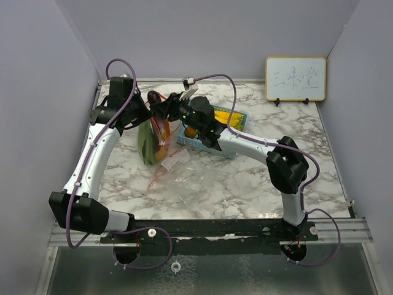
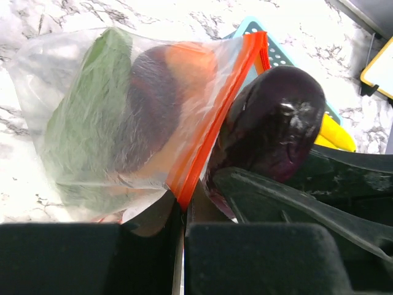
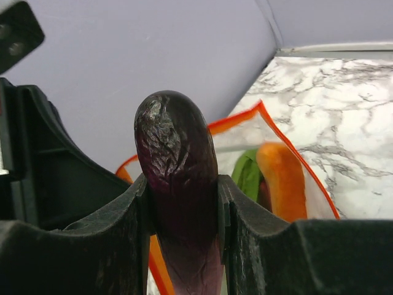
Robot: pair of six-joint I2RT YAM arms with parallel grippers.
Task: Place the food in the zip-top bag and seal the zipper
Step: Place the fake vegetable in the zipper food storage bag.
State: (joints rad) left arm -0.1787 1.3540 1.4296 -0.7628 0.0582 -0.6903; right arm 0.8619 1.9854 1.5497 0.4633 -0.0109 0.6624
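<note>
Bag [image 2: 110, 117]: limp, slick film, left gripper [image 2: 182, 218] clamped shut on its zipper [image 2: 209, 135] edge. Eggplant [image 3: 177, 160]: firm, glossy, probably slippery. Right gripper [image 3: 184, 209] pinches it mid-body, tip at the bag mouth. Greens [image 2: 80, 123] and carrot [image 3: 281, 178] inside.

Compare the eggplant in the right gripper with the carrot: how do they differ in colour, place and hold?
The eggplant is dark purple; the carrot is orange. The eggplant is outside the zip-top bag, by its mouth; the carrot lies inside. The right gripper clamps the eggplant; nothing grips the carrot. Both are long food pieces.
</note>
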